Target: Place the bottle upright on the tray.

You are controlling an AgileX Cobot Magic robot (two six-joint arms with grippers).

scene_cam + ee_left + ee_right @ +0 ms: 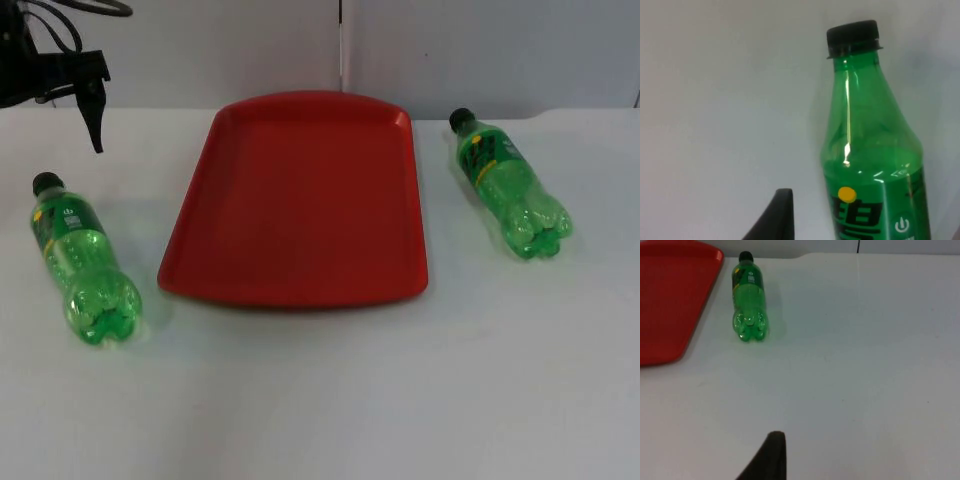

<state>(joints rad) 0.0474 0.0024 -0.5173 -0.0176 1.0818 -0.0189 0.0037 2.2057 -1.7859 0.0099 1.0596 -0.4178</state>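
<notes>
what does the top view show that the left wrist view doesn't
Top view alone: the empty red tray, the right bottle lying on its side beside it, and the left gripper near the partition, beyond the left bottle's cap. Left wrist view alone: the yellow dot on the label. Both: the left bottle lying on the white table.

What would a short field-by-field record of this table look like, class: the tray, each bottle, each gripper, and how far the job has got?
tray: red tray, mid-table, nothing on it
left bottle: green bottle lying on its side left of the tray, black cap toward the wall
right bottle: second green bottle lying on its side right of the tray, cap toward the wall
left gripper: left gripper above the table behind the left bottle, holding nothing
right gripper: fingertip over bare table, waiting
progress: no bottle upright or on the tray yet
</notes>
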